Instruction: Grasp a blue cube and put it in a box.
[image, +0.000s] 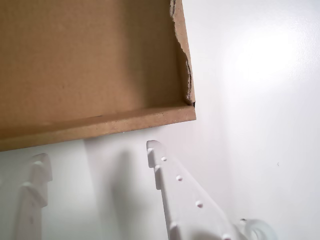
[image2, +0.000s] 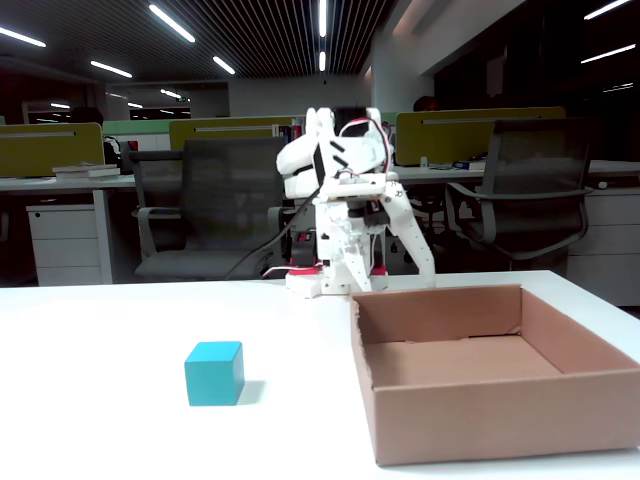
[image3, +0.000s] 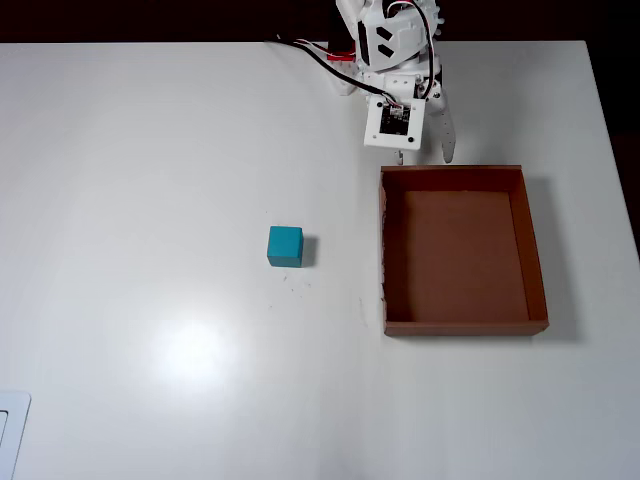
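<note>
One arm folded low, end effector (image3: 424, 152) open beside box (image3: 535, 262) wall

Overhead looks straight down; fixed faces the arm low; wrist close.

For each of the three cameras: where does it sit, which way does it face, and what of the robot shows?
Wrist view: rides on the arm, looks down at a box corner; both fingers of the open hand show.
Fixed view: low at the table edge, faces the arm across cube and box.
Overhead view: looks straight down; arm at top.
Fixed and overhead views share cube, box and arm.
</note>
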